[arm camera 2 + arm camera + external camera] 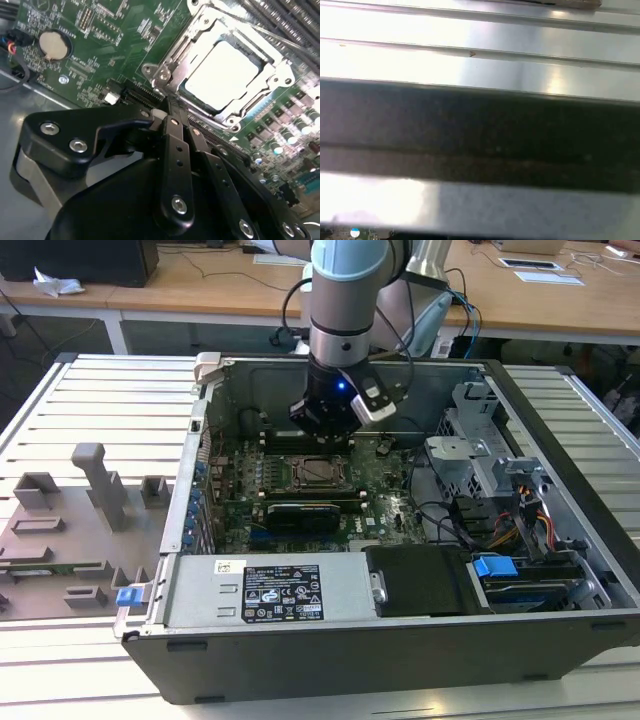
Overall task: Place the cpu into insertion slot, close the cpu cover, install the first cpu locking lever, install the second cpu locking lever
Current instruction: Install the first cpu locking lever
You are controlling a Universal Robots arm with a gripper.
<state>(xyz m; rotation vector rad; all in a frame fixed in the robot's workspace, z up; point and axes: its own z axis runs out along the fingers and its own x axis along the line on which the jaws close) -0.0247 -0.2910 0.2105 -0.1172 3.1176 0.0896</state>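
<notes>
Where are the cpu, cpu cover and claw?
cpu (222, 75): second wrist view, middle of its bright metal top.
cpu cover (167, 72): second wrist view, frame's corner.
claw (172, 117): second wrist view, fingertips, shut.

Bright daylight; blown-out glare on cpu (225, 75)

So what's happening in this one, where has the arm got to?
A single robot arm is working inside an open computer case. Its gripper sits low over the motherboard, fingers together, right at a corner of the insertion slot. The cpu already lies in the slot, and the cpu cover is down flat around it. Whether the locking levers are latched is hard to tell.
</notes>
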